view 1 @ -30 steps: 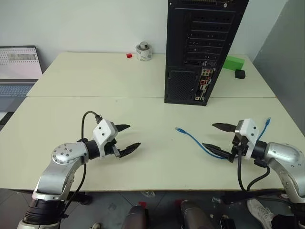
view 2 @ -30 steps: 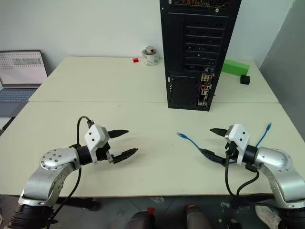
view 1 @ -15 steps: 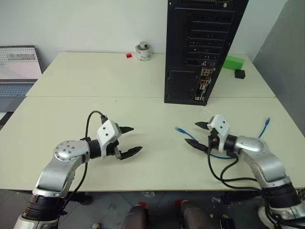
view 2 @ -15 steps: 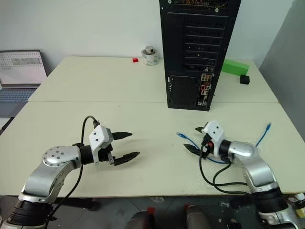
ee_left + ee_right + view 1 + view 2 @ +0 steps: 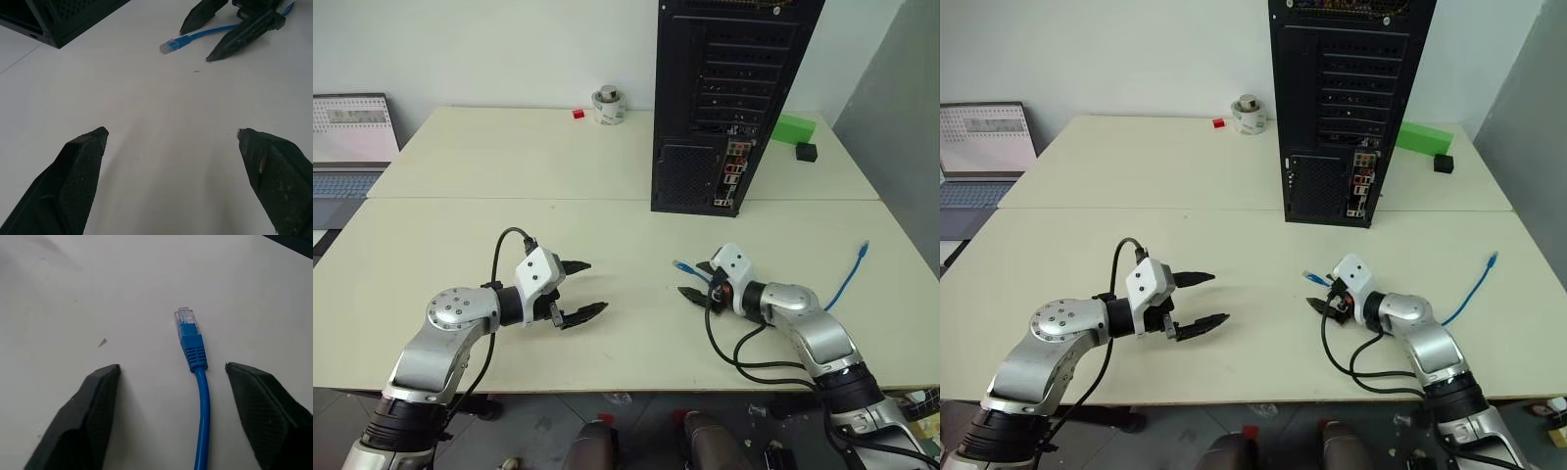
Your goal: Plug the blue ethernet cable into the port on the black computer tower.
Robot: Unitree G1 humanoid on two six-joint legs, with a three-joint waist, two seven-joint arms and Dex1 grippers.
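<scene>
right gripper (image 5: 166, 416): fingers apart around blue ethernet cable (image 5: 191, 345), ready to grab | left gripper (image 5: 579, 289): apart, waiting over counter (image 5: 636, 343)

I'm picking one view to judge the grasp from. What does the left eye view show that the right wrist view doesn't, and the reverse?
Left eye view alone: most of the black computer tower, the left gripper with fingers apart, and the cable's far plug. Right wrist view alone: the translucent plug close up, lying between the right gripper's fingers, untouched. Both: the blue ethernet cable on the table.
</scene>
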